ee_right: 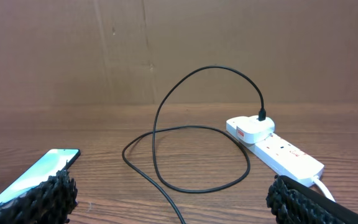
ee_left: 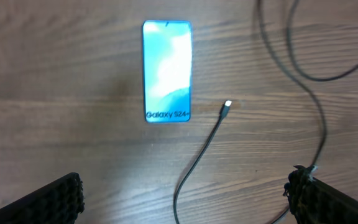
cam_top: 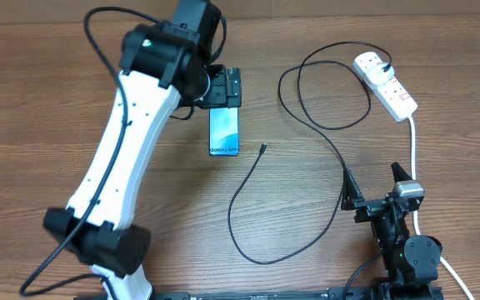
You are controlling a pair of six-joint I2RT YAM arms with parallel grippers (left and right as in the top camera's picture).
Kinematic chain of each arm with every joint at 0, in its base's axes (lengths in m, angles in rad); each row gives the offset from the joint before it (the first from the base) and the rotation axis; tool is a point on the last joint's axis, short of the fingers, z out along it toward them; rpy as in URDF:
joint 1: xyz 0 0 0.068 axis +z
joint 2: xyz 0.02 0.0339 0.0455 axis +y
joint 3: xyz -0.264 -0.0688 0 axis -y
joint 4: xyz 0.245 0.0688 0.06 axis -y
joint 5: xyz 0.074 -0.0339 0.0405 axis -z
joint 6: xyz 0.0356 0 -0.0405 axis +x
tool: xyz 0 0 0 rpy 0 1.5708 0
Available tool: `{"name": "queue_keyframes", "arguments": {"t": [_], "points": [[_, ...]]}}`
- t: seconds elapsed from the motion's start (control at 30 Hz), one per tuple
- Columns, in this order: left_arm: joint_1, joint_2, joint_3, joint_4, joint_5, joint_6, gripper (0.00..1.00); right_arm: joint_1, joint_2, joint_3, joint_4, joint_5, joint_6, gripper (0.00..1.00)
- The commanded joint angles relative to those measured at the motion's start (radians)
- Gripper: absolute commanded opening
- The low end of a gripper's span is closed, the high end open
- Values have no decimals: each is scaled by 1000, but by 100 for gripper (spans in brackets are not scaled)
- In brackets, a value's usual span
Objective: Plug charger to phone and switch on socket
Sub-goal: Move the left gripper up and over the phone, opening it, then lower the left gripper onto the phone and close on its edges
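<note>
Black charger tip lies free beside the phone, so the left gripper hangs above, wide open; right gripper likewise wide, empty.

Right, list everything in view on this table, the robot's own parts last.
phone: one, light blue screen with black edge, lying flat at centre-left, under the left gripper.
charger: one, thin black cable, looping across the middle; its tip lies loose just right of the phone.
plug head: one, white, seated in the socket's far end.
socket: one, white strip with red markings, far right.
thick cord: one, white, running from the socket toward the right arm.
table: one, brown wood.
left gripper: one, black, open, above the phone.
right gripper: one, black, open, near right.
</note>
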State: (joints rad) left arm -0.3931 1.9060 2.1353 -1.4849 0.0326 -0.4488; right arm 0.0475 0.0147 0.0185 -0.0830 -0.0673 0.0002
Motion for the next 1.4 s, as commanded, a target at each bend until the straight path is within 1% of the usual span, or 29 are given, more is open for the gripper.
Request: {"name": "queue_keyframes", "arguments": {"t": [0.0, 0.17, 0.47, 0.77, 1.07, 1.2, 1.37], "points": [[-10, 53, 27, -20, -19, -69, 100, -3, -11, -10, 3, 3, 3, 100], [-37, 127, 27, -21, -90, -80, 100, -3, -11, -10, 3, 3, 3, 100], [-39, 301, 27, 3, -87, -79, 100, -3, -11, -10, 3, 3, 3, 100], [-38, 423, 27, 88, -85, -79, 100, -3, -11, -10, 3, 3, 3, 100], [-24, 438, 27, 133, -91, -79, 100, -3, -11, -10, 3, 3, 3, 100], [-10, 442, 27, 155, -35, -66, 100, -3, -11, -10, 3, 3, 3, 100], [-8, 444, 24, 161, -34, -41, 100, -3, -11, -10, 3, 3, 3, 100]]}}
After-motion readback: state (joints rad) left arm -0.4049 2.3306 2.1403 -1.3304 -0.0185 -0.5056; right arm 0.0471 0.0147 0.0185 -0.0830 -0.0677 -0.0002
